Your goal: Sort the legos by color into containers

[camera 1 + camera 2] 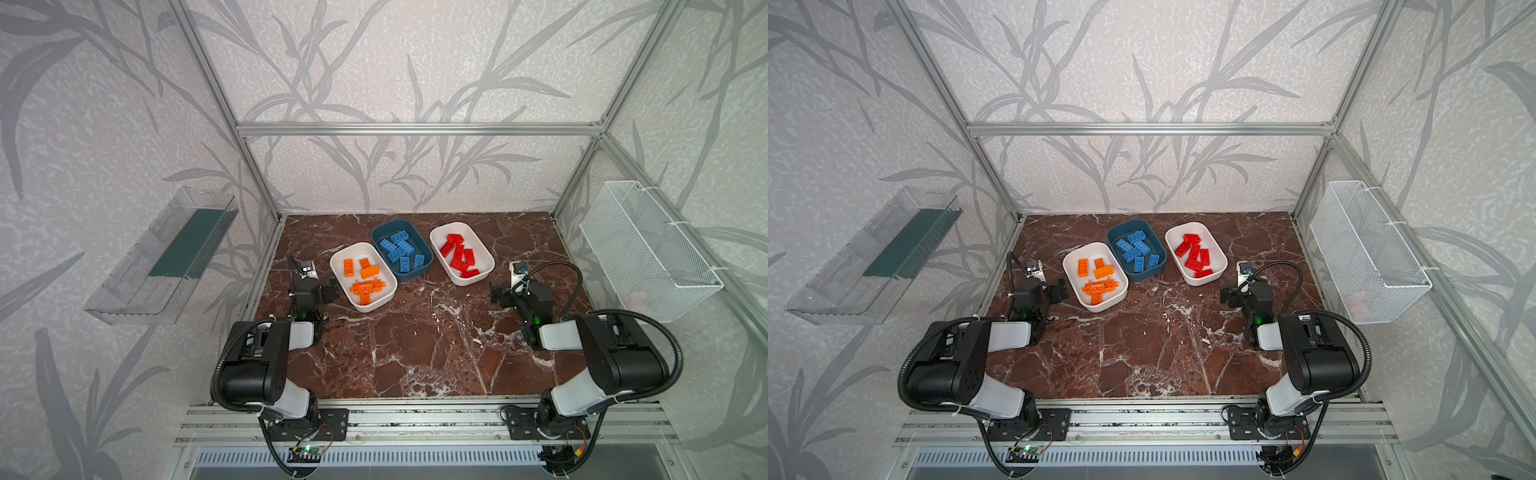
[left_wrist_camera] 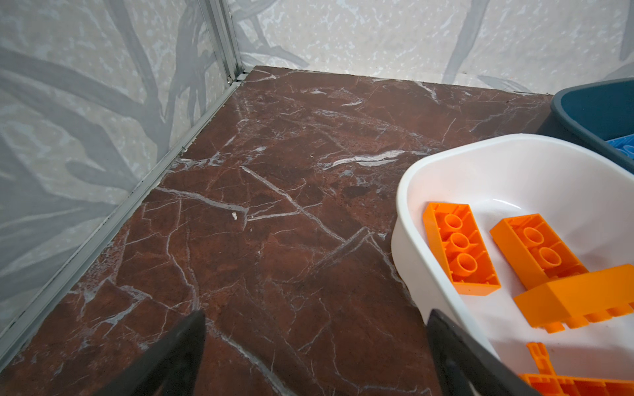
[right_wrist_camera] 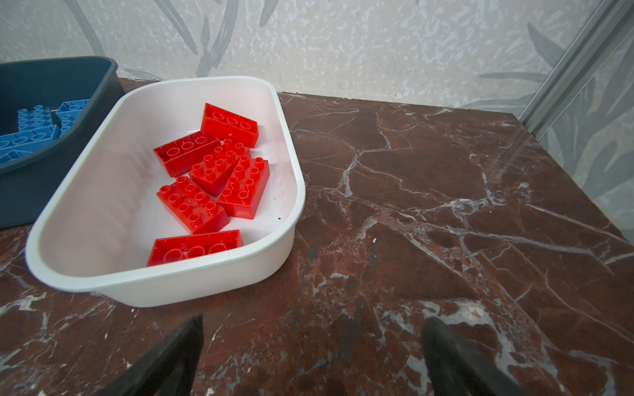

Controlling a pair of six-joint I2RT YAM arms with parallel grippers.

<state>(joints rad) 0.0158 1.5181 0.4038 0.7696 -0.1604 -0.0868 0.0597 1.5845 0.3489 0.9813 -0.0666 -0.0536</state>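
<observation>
- The left gripper [image 2: 314, 320] has its jaws spread wide and holds nothing. It hangs over bare marble between the left wall's metal rail [image 2: 113, 212] and the white tub of orange legos [image 1: 361, 253], with one finger [image 2: 446, 339] crossing that tub's rim in the left wrist view.
- The right gripper [image 3: 312, 323] is also spread wide and empty, near the front right of the white tub of red legos [image 1: 482, 255].
- The tubs stand in a close row across the back half of the table [image 1: 415, 353], with the teal tub [image 1: 411, 275] in the middle. Open marble lies in front of them and between the two arms.
- The orange legos [image 1: 365, 282], blue legos [image 1: 401, 249] and red legos [image 1: 459, 253] all lie inside their tubs, one colour to each.
- The tabletop is red-brown marble with white veins, edged by aluminium framing. The walls carry grey leaf-patterned paper.
- A clear tray [image 1: 166, 257] hangs on the left wall and a wire basket [image 1: 648, 249] on the right wall, both above table height.
</observation>
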